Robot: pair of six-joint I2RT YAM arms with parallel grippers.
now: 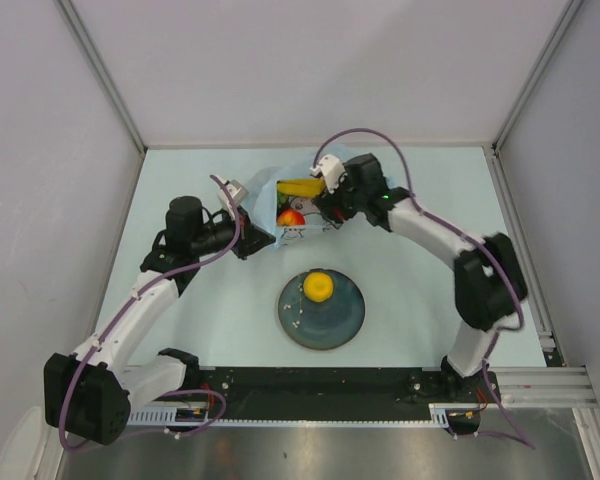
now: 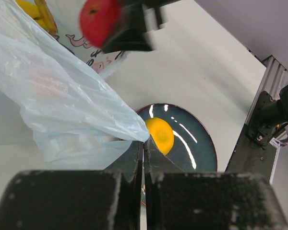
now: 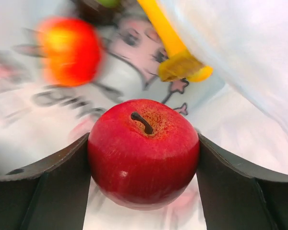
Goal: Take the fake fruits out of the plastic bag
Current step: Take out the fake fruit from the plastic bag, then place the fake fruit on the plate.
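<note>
The light-blue plastic bag (image 1: 263, 203) lies at the back of the table, its mouth open. My left gripper (image 1: 257, 240) is shut on the bag's near edge (image 2: 110, 120), pinching it at the fingertips (image 2: 144, 143). My right gripper (image 1: 310, 208) is at the bag's mouth, shut on the red apple (image 3: 143, 151), which also shows in the left wrist view (image 2: 100, 19). The yellow banana bunch (image 1: 298, 188) lies in the bag, as does a blurred orange fruit (image 3: 69, 50). The yellow round fruit (image 1: 318, 287) sits on the plate. The dark purple ball is hidden.
The dark teal round plate (image 1: 340, 325) stands in the middle of the table, in front of the bag. Grey walls and metal rails enclose the table on the left, back and right. The arm bases sit on a black rail at the near edge.
</note>
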